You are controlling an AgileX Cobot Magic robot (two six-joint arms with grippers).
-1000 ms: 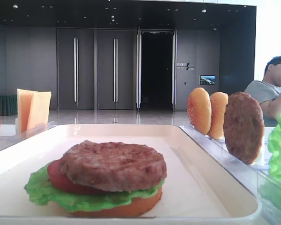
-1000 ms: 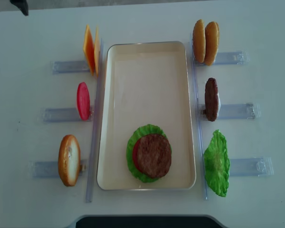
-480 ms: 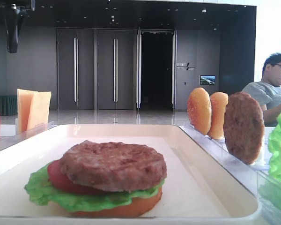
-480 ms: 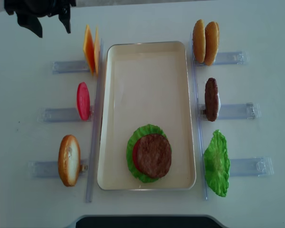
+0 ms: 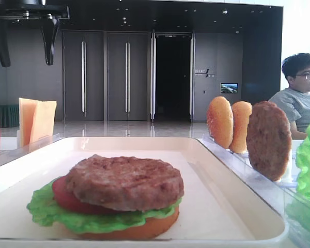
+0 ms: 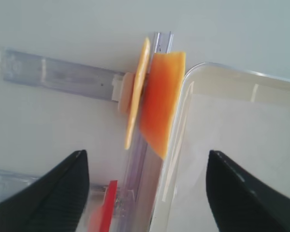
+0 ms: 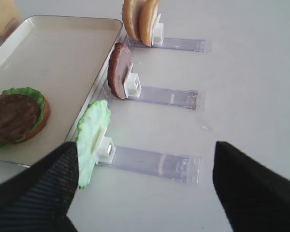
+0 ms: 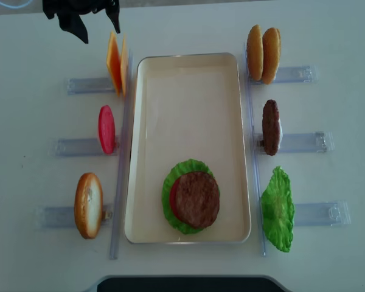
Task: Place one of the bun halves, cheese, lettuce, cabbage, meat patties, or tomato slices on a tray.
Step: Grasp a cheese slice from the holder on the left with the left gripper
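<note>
Bright, even light; blurry wrist views

On the cream tray point(image 8: 188, 109) a brown patty point(image 8: 196, 199) tops a tomato slice point(image 8: 173, 199), lettuce point(image 8: 184, 169) and a bun half point(image 5: 129, 231) (near its front end), while cheese point(image 8: 116, 62), tomato point(image 8: 106, 129), buns point(image 8: 263, 45), another patty point(image 8: 270, 126) and lettuce point(image 8: 277, 210) stand upright in holders alongside.

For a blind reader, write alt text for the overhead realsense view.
A cream tray holds a stacked patty, tomato and lettuce. The open left end effector hangs beside two upright cheese slices; holders around the tray carry other ingredients.
</note>
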